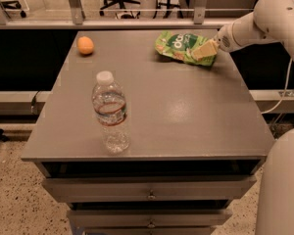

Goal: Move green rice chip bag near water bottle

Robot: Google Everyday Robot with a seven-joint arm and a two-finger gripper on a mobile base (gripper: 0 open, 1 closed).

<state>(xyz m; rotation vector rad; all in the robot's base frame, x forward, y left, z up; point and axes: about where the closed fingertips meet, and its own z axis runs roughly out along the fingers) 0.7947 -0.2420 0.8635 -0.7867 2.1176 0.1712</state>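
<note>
The green rice chip bag (182, 46) lies flat at the far right of the grey table (186, 111). My gripper (204, 50) reaches in from the right and sits at the bag's right end, touching or just over it. The water bottle (110, 113) stands upright near the table's front left, clear with a white cap and a reddish label band, well away from the bag.
An orange (85, 45) sits at the table's far left. My arm (264, 23) crosses the far right corner, and my base (281, 185) stands by the front right. Drawers (149, 190) are below the tabletop. A rail and office chairs are behind.
</note>
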